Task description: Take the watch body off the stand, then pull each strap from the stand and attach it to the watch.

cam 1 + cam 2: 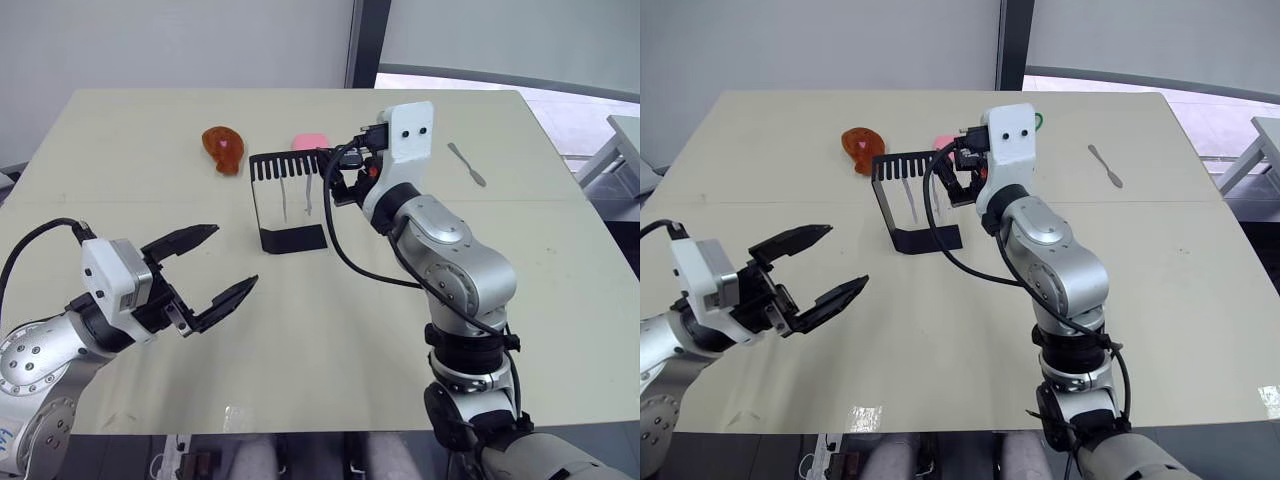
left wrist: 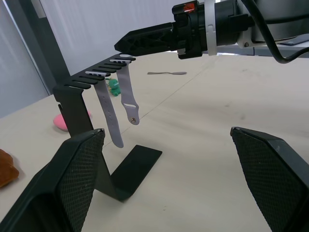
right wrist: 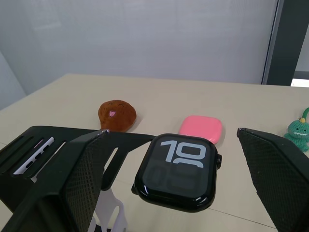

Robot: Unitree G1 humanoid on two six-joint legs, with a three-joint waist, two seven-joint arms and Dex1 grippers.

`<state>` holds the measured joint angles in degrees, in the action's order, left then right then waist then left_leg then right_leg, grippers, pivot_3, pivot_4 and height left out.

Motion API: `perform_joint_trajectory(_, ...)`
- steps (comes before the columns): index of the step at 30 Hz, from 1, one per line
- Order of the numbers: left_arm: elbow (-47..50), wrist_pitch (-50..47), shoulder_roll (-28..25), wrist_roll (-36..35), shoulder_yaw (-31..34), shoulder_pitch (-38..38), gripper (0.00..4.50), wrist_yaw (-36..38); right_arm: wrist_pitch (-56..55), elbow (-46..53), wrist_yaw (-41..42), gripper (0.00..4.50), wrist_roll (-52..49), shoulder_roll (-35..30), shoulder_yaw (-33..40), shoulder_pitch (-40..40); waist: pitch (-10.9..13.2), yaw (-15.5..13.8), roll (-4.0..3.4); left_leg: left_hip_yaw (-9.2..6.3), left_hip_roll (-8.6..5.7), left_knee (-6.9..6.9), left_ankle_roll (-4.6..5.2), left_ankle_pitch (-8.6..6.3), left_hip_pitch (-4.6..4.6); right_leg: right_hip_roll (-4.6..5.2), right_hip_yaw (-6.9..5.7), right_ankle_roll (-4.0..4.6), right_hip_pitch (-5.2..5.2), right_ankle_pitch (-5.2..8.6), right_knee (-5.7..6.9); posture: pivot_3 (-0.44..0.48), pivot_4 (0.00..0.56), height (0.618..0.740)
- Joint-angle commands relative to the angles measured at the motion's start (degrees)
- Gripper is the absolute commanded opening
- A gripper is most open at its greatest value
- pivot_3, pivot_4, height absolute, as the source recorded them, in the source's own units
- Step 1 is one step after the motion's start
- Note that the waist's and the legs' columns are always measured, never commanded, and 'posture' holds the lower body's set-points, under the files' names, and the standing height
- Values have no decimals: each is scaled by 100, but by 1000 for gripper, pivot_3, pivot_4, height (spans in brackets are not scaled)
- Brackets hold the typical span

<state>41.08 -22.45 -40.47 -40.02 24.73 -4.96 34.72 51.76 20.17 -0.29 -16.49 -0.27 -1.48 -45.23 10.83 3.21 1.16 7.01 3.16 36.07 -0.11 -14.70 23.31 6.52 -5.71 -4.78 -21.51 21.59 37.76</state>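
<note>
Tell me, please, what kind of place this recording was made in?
Probably an office or lab room set up for testing: a plain beige table against a bare wall, holding loose props such as a black stand with straps, a watch body and a small spatula.

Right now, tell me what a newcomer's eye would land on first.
The small black rounded-square watch body, showing "10", sits on the end of the thin black metal stand at mid-table, between the open fingers of the right hand. Two pale straps hang from the stand's slotted top; the left hand waits open, nearer the robot.

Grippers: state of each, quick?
Left gripper: open, empty, short of the stand.
Right gripper: open, fingers either side of the watch body on the stand.
</note>
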Motion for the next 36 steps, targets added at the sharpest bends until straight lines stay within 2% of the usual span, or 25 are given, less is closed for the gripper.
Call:
perform_joint_trajectory(1,214,86,-9,-17,213,-47,4489,-41,-6,202,-82,4500,21,64,74,-56,0,-1,0,0,0,0,0,0,0,0,0,0,0,0,0,0,150,740)
perform_joint_trajectory(5,236,80,-8,-17,233,-78,4489,-61,-25,172,-85,4500,30,89,75,-65,0,1,0,0,0,-1,0,0,0,0,0,0,0,0,0,0,150,740)
perform_joint_trajectory(8,246,72,-3,-17,235,-86,4500,-69,-39,170,-82,3590,37,98,73,-59,0,1,0,0,0,-1,0,0,0,0,0,0,0,0,-1,0,150,740)
perform_joint_trajectory(11,247,62,4,-19,222,-78,4500,-72,-63,161,-68,2057,37,99,76,-61,0,0,0,0,0,-1,0,0,0,0,0,0,0,0,-1,0,150,740)
perform_joint_trajectory(12,245,61,7,-17,216,-75,4500,-72,-72,159,-62,1726,36,96,78,-58,0,0,0,0,0,-1,0,0,0,0,0,0,0,0,-1,0,150,740)
perform_joint_trajectory(24,226,85,8,-6,169,-20,4500,-69,-496,395,157,1675,-121,36,232,4,0,-2,0,0,0,-2,0,0,0,0,0,0,0,0,-2,0,150,740)
perform_joint_trajectory(30,93,36,-96,-188,-47,201,4500,234,-705,1047,554,1675,-431,-388,532,238,0,-12,0,-1,0,-4,1,-1,2,0,-1,0,0,0,-6,0,150,740)
perform_joint_trajectory(34,-131,-58,-230,-304,-230,651,4500,454,-925,1241,860,1675,-474,-981,803,508,0,-26,1,-1,-3,-2,1,0,1,2,-1,0,1,0,-16,0,150,740)
perform_joint_trajectory(36,-219,-95,-266,-354,-420,795,4500,662,-947,1373,966,1675,-459,-1375,1093,887,0,-39,1,-2,-4,-3,2,0,1,1,-2,0,1,0,-18,0,150,740)
